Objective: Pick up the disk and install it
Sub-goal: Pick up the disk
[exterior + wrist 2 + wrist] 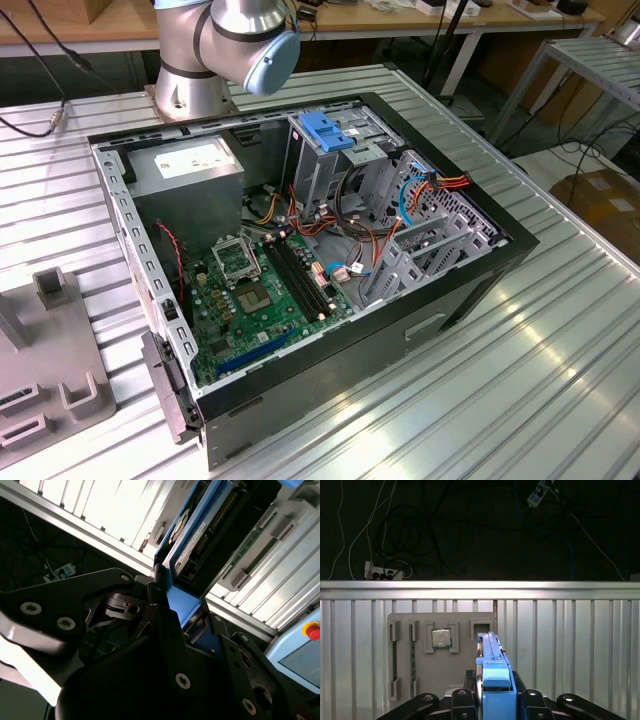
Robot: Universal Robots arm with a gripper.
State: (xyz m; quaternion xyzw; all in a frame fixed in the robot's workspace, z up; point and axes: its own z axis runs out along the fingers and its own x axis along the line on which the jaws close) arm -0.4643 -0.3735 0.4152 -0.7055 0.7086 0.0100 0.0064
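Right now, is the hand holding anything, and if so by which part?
Yes: the hand is shut on the disk, gripping its blue-framed near end, with the rest of the disk sticking out ahead of it in both wrist views.

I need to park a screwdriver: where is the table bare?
Bare table between the computer case and the table edge, on the exterior view's right. On the exterior view's left the grey fixture tray crowds it; the case itself is packed.

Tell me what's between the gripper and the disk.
Nothing. In both wrist views the gripper is closed straight on the disk's blue frame, with its fingers touching the frame and no other object between.
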